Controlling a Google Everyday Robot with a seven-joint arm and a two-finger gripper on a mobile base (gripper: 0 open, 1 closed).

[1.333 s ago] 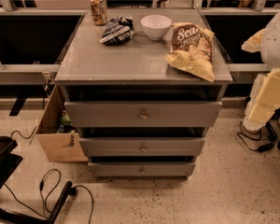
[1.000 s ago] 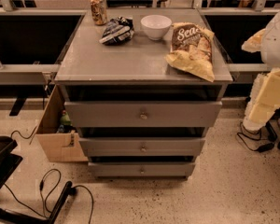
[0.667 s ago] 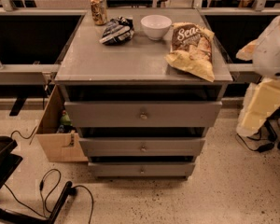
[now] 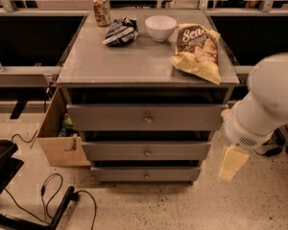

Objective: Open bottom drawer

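The grey desk (image 4: pixel 134 61) is seen in the middle. The white arm (image 4: pixel 273 95) has been brought lower, to 4 o'clock, so the reach has been started. The bottom drawer (image 4: pixel 120 175), at 6 o'clock, is shut, its front turned to the camera and stretched from 9 to 3. The hand (image 4: pixel 233 163) is held near it, not touching; it is spread

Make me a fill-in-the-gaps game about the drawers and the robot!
The cabinet has ___ grey drawers.
The bottom drawer has a round ___ at its centre.
A white ___ sits between the dark packet and the chip bag.
The gripper hangs at the picture's ___ side, touching no drawer.
Missing: three, knob, bowl, right.
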